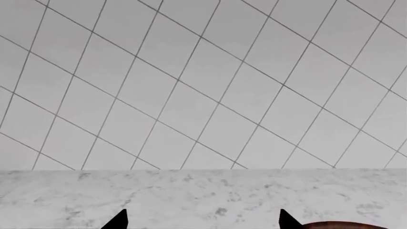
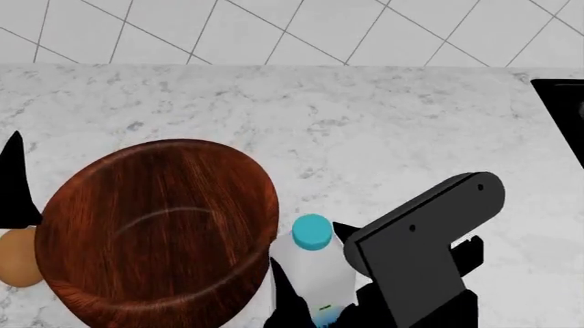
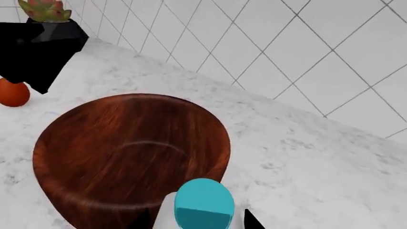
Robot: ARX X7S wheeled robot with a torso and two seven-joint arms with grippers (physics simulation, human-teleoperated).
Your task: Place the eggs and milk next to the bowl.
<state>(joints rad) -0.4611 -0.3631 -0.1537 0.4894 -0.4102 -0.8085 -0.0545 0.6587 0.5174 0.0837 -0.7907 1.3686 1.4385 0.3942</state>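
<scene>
Here, right claw (image 2: 306, 273) angled down over the tabletop (image 2: 383, 130), clamped around the upright milk (image 2: 313, 256), just beside the bowl (image 2: 155, 225), left claw (image 1: 202, 220) spread wide.

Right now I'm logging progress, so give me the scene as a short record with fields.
bowl: on the marble counter, nothing seen inside
milk: upright, just right of the bowl, between the right gripper fingers
egg: tan, at the bowl's left edge, by the left gripper
left gripper state: open, empty
</scene>
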